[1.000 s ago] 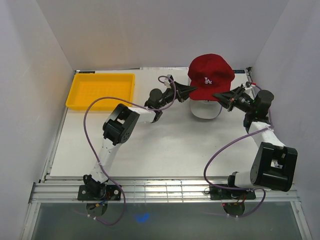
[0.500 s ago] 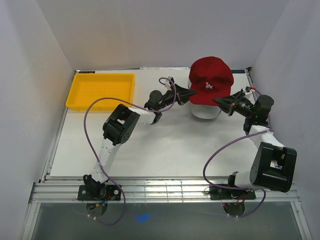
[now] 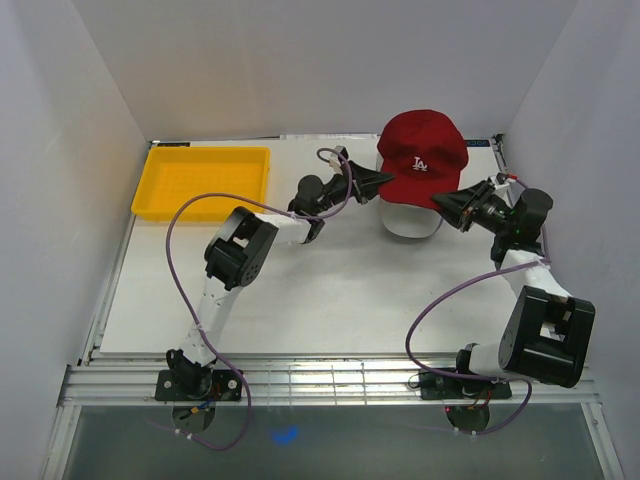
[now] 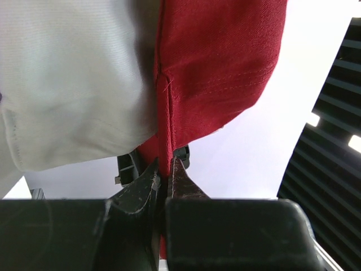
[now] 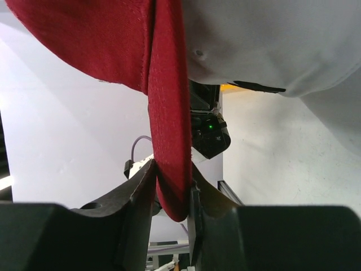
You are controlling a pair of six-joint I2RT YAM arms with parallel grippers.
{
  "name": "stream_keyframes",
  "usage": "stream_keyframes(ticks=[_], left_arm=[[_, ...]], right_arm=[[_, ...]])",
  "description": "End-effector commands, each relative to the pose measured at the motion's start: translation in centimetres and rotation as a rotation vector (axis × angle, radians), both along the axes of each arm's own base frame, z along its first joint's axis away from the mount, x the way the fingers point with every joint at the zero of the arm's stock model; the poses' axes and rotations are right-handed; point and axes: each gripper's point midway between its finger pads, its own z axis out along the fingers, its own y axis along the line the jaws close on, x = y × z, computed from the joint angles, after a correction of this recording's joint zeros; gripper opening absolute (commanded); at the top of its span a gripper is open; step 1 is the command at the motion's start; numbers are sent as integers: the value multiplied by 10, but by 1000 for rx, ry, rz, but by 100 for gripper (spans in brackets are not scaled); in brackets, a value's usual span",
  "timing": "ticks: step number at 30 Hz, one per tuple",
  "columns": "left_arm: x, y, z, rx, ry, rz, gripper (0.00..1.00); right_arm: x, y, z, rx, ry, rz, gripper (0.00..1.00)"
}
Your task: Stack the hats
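A dark red cap [image 3: 422, 158] with a white logo hangs over a white cap [image 3: 410, 220] at the back right of the table. My left gripper [image 3: 388, 179] is shut on the red cap's left edge; in the left wrist view the red fabric [image 4: 220, 62] is pinched between the jaws, with the white cap [image 4: 73, 84] beside it. My right gripper [image 3: 440, 200] is slightly open, closing on the red cap's right edge; the right wrist view shows the red edge [image 5: 169, 130] between its jaws and the white cap [image 5: 265, 39] above. The lavender, black and tan caps are hidden or out of view.
A yellow plastic tray [image 3: 205, 181] stands at the back left of the white table [image 3: 300, 290]. White walls enclose the table on the left, back and right. Purple cables loop from both arms.
The left gripper keeps its hold on the red cap; the right has opened slightly and is closing again. The cap and the right gripper have shifted slightly, the right gripper drawing a little down and right.
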Motion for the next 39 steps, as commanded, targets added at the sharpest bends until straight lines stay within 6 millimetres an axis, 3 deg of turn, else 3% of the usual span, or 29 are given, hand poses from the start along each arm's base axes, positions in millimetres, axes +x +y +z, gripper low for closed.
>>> stream_keyframes(ticks=[1,10,21,25,30,39], left_arm=[[8,18,49,-59,-94,38,0],[9,14,51,-31,-118,25,0],[20,4,60,-25,-140,9,0],[15,6,58,-7,-147,4,0],[6,13,37,0,-113,2,0],[-11,17,18,38,-113,-27,0]], right_arm=[[8,-9,25,-51,-101,-31,30],[29,-16,39,-80,-96,-56,16],[51,-23,51,-86,-91,-68,15],[46,-23,38,-95,-73,-70,14],[38,-21,17,-95,-39,-71,14],[24,-23,-19,-104,17,-91,13]])
